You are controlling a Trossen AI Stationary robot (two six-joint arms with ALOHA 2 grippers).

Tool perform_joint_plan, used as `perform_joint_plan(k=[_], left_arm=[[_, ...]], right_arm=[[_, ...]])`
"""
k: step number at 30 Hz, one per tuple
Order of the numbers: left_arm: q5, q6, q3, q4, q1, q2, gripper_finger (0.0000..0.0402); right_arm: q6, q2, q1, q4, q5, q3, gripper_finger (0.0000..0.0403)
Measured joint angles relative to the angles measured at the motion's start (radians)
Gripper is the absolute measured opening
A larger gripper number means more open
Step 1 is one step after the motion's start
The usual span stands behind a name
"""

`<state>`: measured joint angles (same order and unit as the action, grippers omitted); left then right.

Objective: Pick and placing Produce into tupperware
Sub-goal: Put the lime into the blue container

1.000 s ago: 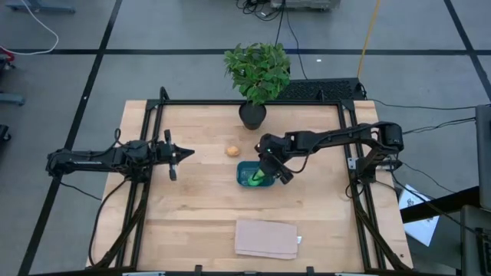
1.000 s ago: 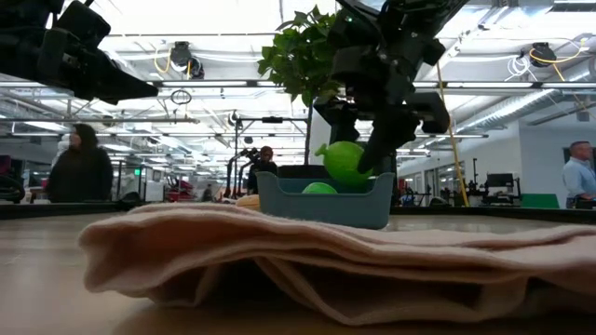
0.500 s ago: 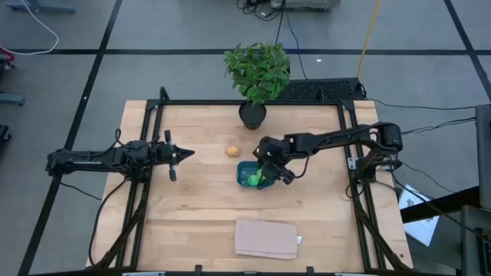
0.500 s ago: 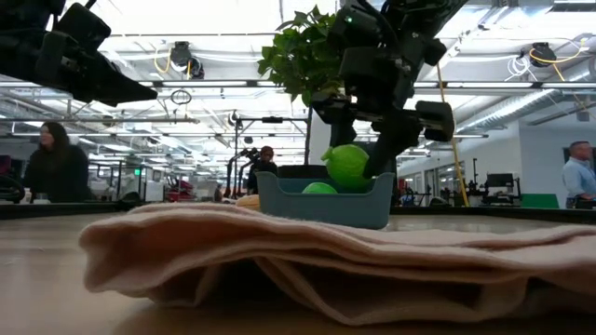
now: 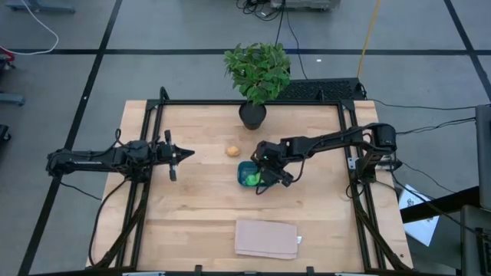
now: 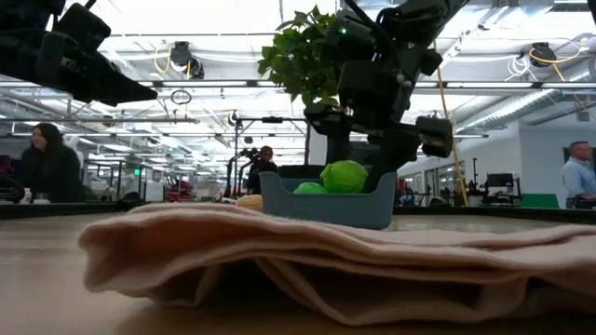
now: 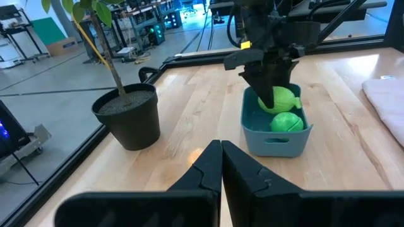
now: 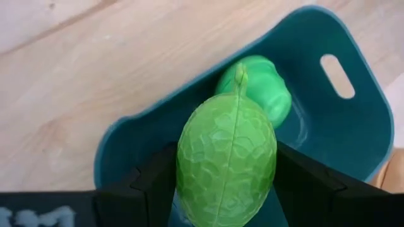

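Wooden table (image 5: 192, 207): potted plant (image 5: 257, 73) behind tupperware (image 5: 247, 175); folded pad (image 6: 307, 256) probably screens it.

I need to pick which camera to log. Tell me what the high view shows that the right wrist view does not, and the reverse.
Only the high view shows all of the small orange-tan rounded produce piece lying on the wooden table, the leafy potted plant, the flat tan pad and the waiting left gripper at the table's left.

Only the right wrist view shows the veined surface of the bright green rounded piece clamped in the right gripper, and the container's handle slot.

Both show the teal-blue rectangular plastic container and a second green piece inside it.
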<state>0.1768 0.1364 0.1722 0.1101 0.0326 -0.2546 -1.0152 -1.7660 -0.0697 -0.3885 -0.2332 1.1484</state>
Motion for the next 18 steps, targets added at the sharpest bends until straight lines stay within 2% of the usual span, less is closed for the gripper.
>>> perform_joint_plan(k=[18], left_arm=[[0.000,-0.001,0.000,0.000,0.000,0.000,0.0015]], right_arm=[[0.006,0.000,0.000,-0.027,-0.006,0.000,0.0212]])
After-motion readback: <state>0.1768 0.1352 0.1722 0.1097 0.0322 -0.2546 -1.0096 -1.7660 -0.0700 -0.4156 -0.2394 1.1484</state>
